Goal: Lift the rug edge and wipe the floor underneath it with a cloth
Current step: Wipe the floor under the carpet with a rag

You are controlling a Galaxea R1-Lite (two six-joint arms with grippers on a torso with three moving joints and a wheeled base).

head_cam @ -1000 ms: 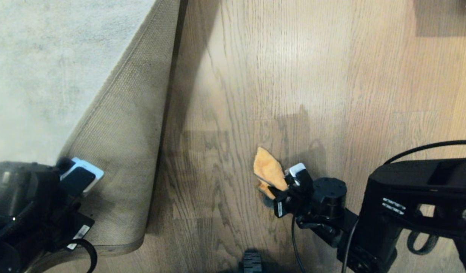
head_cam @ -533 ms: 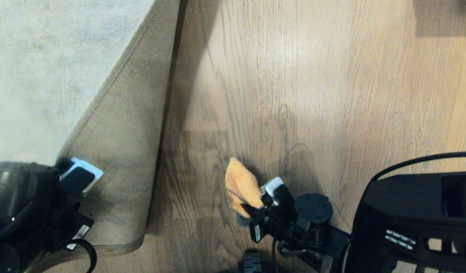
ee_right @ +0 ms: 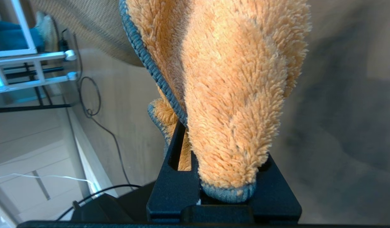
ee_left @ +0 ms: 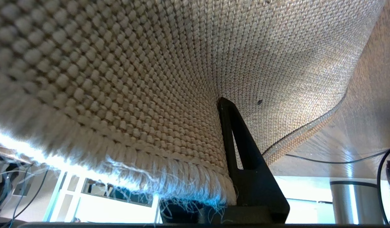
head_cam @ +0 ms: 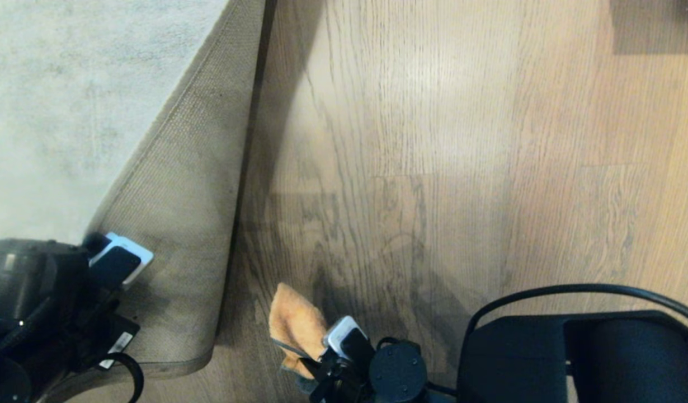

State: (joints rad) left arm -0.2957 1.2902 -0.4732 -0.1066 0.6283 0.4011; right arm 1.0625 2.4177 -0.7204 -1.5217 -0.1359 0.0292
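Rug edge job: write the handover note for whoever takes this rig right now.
Left gripper: shut on the rug edge, holding the corner folded back so the tan mesh backing faces up.
Right gripper: shut on the cloth, low in the head view, above the bare floor just right of the fold.
Done: edge lifted, cloth in hand. Over the last second the right arm has swept the cloth toward the rug and nearer the robot.
Left: whether the wiping is finished cannot be told; probably more passes across the exposed floor by the fold, then lay the rug flat.

Cloth point(head_cam: 296, 327) held above floor point(head_cam: 433, 140), just right of folded-back rug edge point(head_cam: 176, 224).
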